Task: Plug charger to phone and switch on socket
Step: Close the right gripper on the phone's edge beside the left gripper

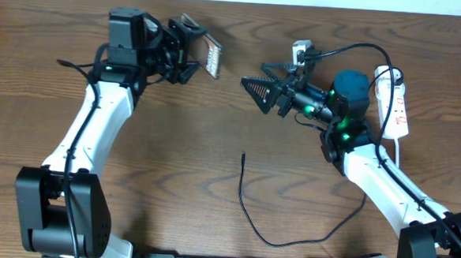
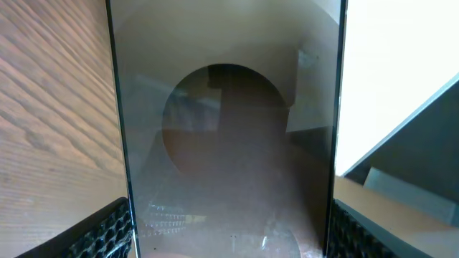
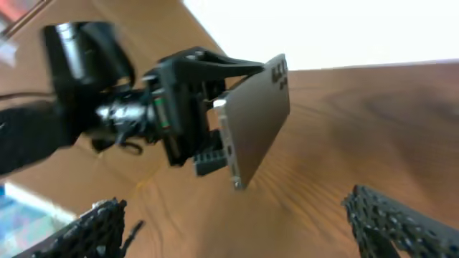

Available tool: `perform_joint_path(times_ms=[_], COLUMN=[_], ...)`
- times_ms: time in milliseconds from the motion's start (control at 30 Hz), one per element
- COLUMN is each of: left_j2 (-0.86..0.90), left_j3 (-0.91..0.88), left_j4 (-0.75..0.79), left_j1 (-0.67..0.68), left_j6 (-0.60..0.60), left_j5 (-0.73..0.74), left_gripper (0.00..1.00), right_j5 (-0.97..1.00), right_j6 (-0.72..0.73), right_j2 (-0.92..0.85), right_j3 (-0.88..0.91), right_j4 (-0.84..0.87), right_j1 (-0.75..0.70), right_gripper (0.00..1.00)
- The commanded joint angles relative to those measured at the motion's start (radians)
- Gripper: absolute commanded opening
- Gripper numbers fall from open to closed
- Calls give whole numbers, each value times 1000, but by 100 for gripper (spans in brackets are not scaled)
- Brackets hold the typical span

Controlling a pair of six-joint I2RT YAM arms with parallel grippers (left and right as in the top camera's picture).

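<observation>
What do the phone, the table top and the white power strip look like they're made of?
The phone looks glass-faced and glossy, mirroring the room in the left wrist view, with a satin, metal-like edge. The table shows brown wood grain, low sheen; possibly laminate. The socket is smooth white, likely moulded plastic.

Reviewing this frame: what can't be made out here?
Socket switch: overhead, too small to read.
Charger far end: overhead, runs under the right arm.
Phone port: right wrist, blurred; left wrist, cut off by the bottom edge.
</observation>
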State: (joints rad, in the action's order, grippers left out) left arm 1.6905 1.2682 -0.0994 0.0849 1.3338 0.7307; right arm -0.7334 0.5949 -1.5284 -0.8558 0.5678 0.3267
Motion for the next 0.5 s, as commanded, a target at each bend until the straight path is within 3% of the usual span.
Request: perform_joint_path(times_ms=[0,467], left_j2=[-24,-24], left_j3=[5,4], left_j4=[11,11], left_j1=[47,161], left_j6=[-16,-17], left_j5=[24,28], left_gripper=[7,7], right_j5=[110,117], right_j6=[31,-105], right_j2=[-2,-2], right_j3=[-11,-11], right_j4=[-14,-93], right_j1=[45,55], right_gripper=[98,99])
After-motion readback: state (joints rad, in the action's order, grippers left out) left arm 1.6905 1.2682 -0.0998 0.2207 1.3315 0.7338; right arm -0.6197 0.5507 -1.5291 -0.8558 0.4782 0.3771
